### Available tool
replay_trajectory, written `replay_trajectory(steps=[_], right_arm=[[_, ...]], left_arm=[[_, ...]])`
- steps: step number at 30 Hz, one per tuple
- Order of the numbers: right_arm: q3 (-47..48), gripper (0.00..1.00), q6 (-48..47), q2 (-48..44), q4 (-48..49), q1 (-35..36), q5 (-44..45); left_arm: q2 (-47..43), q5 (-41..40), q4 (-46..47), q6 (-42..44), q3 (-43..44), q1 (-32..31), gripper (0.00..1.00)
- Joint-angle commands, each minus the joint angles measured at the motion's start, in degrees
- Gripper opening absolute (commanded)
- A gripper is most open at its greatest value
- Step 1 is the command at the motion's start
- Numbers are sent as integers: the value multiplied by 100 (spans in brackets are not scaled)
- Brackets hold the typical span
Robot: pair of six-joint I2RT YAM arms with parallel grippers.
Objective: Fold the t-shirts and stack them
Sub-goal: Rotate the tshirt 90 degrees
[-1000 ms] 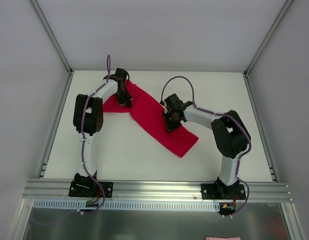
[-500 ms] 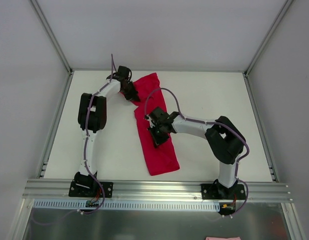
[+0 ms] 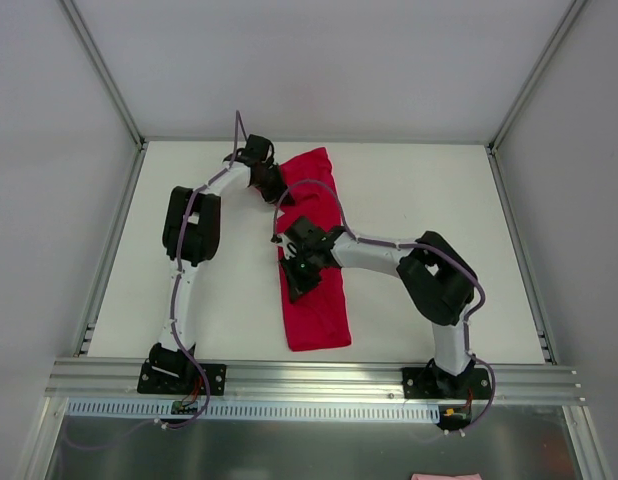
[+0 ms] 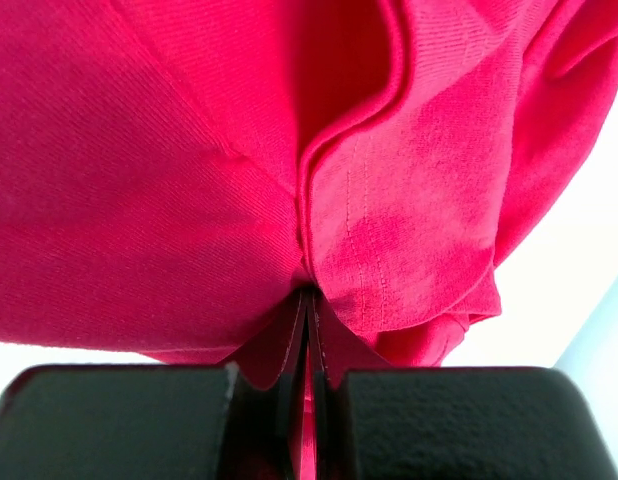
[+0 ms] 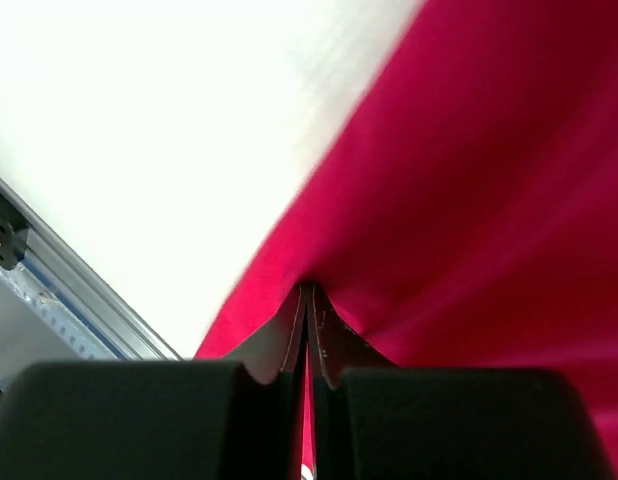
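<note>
The crimson-red short-sleeved t-shirt [image 3: 324, 305] of soft thin fabric lies on the flat white table [image 3: 189, 290] as one narrow band. Its long axis runs from the near edge towards the far wall, leaning only slightly. The near end lies loose and flat about midway between the two arms' bases, with nothing holding it.

Partway up the band, the black two-finger right gripper [image 3: 295, 276] sits at the t-shirt's left long edge. Its fingers [image 5: 277, 350] are clenched tight on a thin pinch of the fabric, and in the wrist view the cloth spreads away to the right while bare table shows to the left.

Farther off, the black two-finger left gripper [image 3: 273, 190] is at the same left edge, close to the far end. Its fingers [image 4: 281, 352] are likewise clamped on a bunched fold of the cloth, with a stitched hem just beside the pinch.

So both grips sit along one long side, the body of the t-shirt lies to the right of each, and the right arm is nearer the free near end. A lengthwise fold would probably carry this edge rightwards across the band; a crosswise fold would call for the near end
</note>
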Motion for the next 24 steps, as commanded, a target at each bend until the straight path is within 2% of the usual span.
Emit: replay_trajectory(steps=[1,7,11,13,14,15,18,20,21,24], right_arm=[[319,1,16,146,68,165,-302],[398,1,-247,138,-160,182,-4],[626,1,-555,50,-555,182,347],[775,1,-678,-38,-678,174,532],[820,1,-730,-169,-809,173,724],[873,1,-783,-240,-898,173,856],[961,1,-968,-653,-1153,165,1454],[891,1,-1038,-1047,-1241,139,1901],[838,4,-1047,-1197,-1259,112,2043],[610,6,-1030,-1777,-1329,-2,2667]], left_arm=[[52,320,178,135,11,-67,0],[-360,-206,309,345,-226,-58,0],[-397,-285,48,547,116,-32,4],[-388,-408,-137,644,301,-23,18],[-457,-478,-155,662,319,-5,28],[-501,-644,-173,688,319,30,55],[-765,-1066,-208,767,293,126,85],[-1019,-1287,-130,820,258,170,91],[-1090,-1357,-85,829,214,240,93],[-1240,-1288,3,829,240,381,94]])
